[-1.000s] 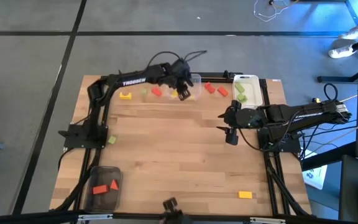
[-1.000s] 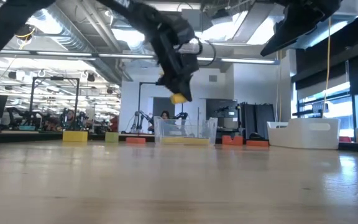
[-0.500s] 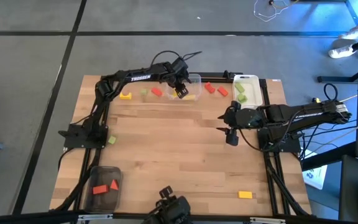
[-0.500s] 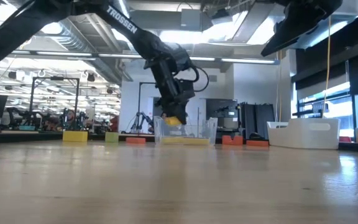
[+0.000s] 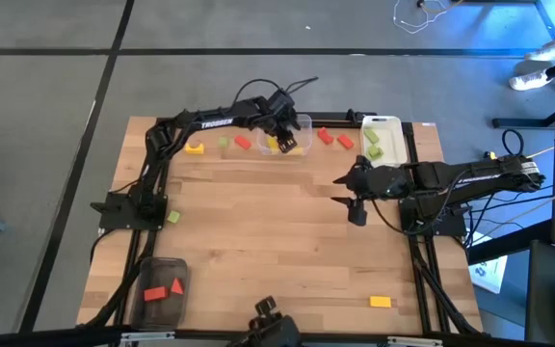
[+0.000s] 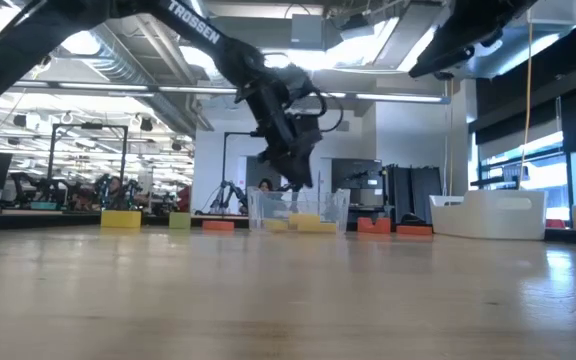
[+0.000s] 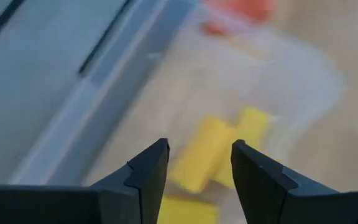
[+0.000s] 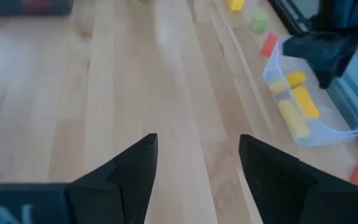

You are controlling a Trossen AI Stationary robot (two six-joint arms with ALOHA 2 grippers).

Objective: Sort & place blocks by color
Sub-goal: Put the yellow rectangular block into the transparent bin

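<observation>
My left gripper [image 5: 282,135] [image 7: 197,148] hovers open over the clear container [image 5: 295,137] [image 6: 298,208] at the table's far edge, holding nothing. Several yellow blocks [image 7: 213,149] [image 8: 294,99] lie on the container's floor right below its fingers. My right gripper [image 5: 356,200] [image 8: 197,140] hangs open above bare wood at the table's right middle. Loose on the table lie red blocks [image 5: 243,142] [image 5: 335,139], a green block [image 5: 224,143] and a yellow arch [image 5: 195,147] along the far edge, a green block [image 5: 172,218] at the left and a yellow block [image 5: 381,302] near the right corner.
A white tray [image 5: 382,140] at the far right holds green blocks. A dark grey bin [image 5: 162,289] at the near left corner holds red blocks. The arms' black frames [image 5: 128,207] [image 5: 432,222] stand at both sides. The table's middle is bare wood.
My left gripper carried a yellow block down toward the clear container, let it go and rose a little. The block now lies in the container with the other yellow ones. My right gripper shifted slightly toward the table's left.
</observation>
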